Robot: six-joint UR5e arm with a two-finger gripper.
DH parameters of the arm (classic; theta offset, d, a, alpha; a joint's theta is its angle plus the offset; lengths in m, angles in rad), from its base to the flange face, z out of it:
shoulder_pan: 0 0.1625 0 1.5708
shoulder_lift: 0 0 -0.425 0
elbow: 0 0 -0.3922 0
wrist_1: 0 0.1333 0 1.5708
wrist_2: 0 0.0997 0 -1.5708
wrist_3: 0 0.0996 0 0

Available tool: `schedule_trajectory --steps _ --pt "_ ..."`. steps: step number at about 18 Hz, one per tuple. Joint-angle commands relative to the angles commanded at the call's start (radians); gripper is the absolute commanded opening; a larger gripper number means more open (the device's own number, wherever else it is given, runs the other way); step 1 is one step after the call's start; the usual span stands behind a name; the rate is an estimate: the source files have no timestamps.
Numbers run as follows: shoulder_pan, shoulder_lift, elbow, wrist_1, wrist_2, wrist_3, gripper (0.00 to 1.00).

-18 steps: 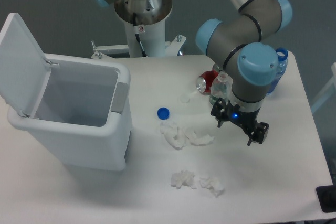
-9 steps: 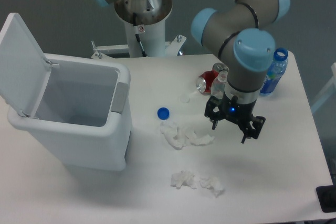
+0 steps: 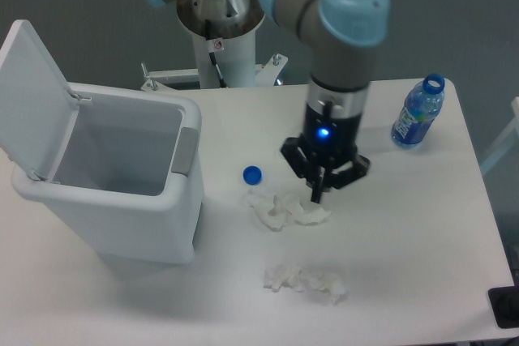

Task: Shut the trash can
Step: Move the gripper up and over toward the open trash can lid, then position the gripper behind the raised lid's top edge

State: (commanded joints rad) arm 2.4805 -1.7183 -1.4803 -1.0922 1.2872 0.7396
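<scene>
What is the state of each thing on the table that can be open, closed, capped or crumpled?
Large white plastic trash can: open, empty as far as visible.
Its flat hinged white lid: raised, tilted back.
Clear plastic bottle with blue label: upright, capped.
Small blue bottle cap: loose on the table.
White tissues: crumpled.
Claw: over the tissues, shut.

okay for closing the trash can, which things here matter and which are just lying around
Belong to the job:
- trash can, open
- its lid, tilted back
- the hand, over the table's middle, away from the can

Just lying about:
- blue bottle cap
- crumpled tissue below the hand
- second crumpled tissue nearer the front edge
- capped water bottle
</scene>
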Motion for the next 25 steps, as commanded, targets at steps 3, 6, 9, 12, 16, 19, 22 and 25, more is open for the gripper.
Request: schedule_trajectory --steps 3,6,9,12,16,19,22,25 --pt "-0.029 0.074 -0.008 -0.002 -0.040 -0.080 0.00" --pt "-0.077 0.124 -0.008 -0.002 -0.048 -0.152 0.00" --pt "-0.132 0.167 -0.006 0.002 -0.068 -0.216 0.00" --pt "-0.208 0.212 -0.008 0.002 -0.081 -0.235 0.00" --pt "-0.305 0.259 -0.002 0.005 -0.081 -0.226 0.00" --pt "-0.359 0.276 0.003 0.006 -0.083 -0.224 0.00" --pt "-0.399 0.279 0.003 0.008 -0.083 -0.214 0.00" --pt "-0.436 0.273 -0.002 0.008 -0.081 -0.197 0.00"
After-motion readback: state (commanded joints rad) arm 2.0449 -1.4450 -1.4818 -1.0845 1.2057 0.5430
